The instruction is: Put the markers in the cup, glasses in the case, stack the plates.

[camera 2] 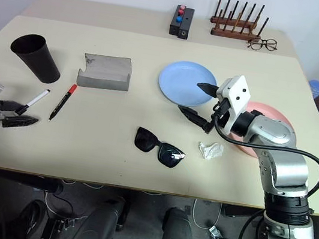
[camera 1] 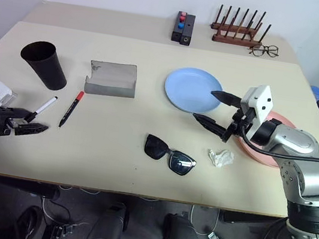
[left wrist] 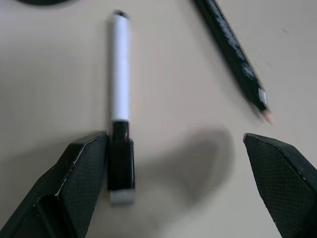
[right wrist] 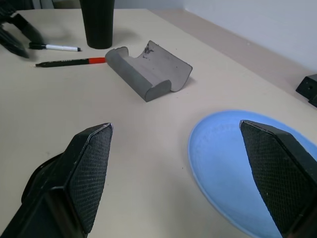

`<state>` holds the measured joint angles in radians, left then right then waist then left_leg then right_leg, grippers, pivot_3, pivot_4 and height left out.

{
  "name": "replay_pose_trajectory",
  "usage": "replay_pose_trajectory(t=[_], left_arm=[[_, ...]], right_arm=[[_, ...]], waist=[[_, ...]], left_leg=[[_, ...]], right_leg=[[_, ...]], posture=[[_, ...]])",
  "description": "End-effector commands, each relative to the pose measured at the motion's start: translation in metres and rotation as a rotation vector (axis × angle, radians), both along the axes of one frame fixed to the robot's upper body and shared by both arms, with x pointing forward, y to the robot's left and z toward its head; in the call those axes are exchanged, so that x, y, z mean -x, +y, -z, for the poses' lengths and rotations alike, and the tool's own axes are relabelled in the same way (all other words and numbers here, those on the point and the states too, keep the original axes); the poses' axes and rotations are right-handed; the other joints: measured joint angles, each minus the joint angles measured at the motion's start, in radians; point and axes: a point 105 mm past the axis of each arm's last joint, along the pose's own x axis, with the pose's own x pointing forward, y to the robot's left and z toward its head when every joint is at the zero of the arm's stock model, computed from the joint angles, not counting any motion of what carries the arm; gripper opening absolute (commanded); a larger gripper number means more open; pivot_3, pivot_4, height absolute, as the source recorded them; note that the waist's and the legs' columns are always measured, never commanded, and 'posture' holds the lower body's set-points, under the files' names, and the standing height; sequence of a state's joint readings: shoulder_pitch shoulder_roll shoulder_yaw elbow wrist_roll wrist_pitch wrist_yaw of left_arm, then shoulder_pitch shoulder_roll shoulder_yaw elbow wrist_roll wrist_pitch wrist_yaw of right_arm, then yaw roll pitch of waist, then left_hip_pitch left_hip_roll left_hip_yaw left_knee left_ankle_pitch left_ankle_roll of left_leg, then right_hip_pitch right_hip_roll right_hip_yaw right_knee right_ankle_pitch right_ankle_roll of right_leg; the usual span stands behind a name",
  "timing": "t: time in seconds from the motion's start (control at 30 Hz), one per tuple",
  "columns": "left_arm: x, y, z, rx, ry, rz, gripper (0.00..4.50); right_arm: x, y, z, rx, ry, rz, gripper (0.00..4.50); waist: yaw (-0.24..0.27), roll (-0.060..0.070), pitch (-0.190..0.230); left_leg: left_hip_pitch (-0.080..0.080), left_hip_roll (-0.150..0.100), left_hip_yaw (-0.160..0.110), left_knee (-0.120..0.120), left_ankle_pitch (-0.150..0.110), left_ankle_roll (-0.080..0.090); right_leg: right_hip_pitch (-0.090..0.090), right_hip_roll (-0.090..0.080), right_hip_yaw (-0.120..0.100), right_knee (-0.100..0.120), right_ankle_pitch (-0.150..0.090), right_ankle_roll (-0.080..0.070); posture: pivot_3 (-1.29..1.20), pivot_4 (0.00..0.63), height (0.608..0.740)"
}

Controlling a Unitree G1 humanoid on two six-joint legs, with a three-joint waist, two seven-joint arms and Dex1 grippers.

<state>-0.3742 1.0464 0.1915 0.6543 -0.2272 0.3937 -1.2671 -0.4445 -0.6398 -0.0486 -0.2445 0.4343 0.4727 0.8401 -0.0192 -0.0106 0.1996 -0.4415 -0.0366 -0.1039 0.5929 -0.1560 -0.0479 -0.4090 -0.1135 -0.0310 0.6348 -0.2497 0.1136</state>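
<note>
pink plate (camera 1: 274, 159) half behind right arm

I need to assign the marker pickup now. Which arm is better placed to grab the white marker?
Left. The left gripper is open right at the white marker, one finger beside its black cap. The right gripper hovers open by the blue plate.

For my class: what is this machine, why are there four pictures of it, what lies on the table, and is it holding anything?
It is a humanoid robot with two arms. Two pictures come from its head, two from cameras on its wrists. On the table lie a black cup, a grey case, a white marker, a red-ended marker, sunglasses, a blue plate, a pink plate and a crumpled scrap. The left gripper, open, is at the white marker; the right gripper is open too. Nothing is held.
</note>
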Motion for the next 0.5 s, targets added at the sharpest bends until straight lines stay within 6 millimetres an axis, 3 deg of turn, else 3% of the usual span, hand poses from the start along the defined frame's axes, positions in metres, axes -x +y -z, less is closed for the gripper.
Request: replay_pose_trajectory(t=[0.03, 0.23, 0.5], left_arm=[[0.000, 0.004, -0.017, -0.024, -0.025, -0.027, 4.50], [-0.019, 0.007, -0.035, -0.033, -0.140, -0.129, 4.50], [-0.036, 0.016, -0.034, -0.119, -0.029, -0.247, 4.50]], right_arm=[[0.003, 0.004, -0.010, -0.004, -0.052, -0.017, 4.18], [0.002, 0.004, -0.011, -0.007, -0.055, -0.017, 4.18], [0.012, 0.006, -0.012, 0.007, -0.016, -0.094, 4.18]], waist=[[0.001, 0.000, 0.000], [0.006, 0.000, 0.000], [0.006, 0.000, 0.000]], left_leg=[[0.000, 0.000, 0.000, 0.000, 0.000, 0.000], [0.000, 0.000, 0.000, 0.000, 0.000, 0.000], [0.000, -0.001, 0.000, 0.001, 0.000, 0.000]], right_leg=[[0.000, 0.000, 0.000, 0.000, 0.000, 0.000], [0.000, 0.000, 0.000, 0.000, 0.000, 0.000], [0.000, 0.001, 0.000, 0.000, 0.000, 0.001]], posture=[[0.00, 0.150, 0.740], [0.00, 0.150, 0.740], [0.00, 0.150, 0.740]])
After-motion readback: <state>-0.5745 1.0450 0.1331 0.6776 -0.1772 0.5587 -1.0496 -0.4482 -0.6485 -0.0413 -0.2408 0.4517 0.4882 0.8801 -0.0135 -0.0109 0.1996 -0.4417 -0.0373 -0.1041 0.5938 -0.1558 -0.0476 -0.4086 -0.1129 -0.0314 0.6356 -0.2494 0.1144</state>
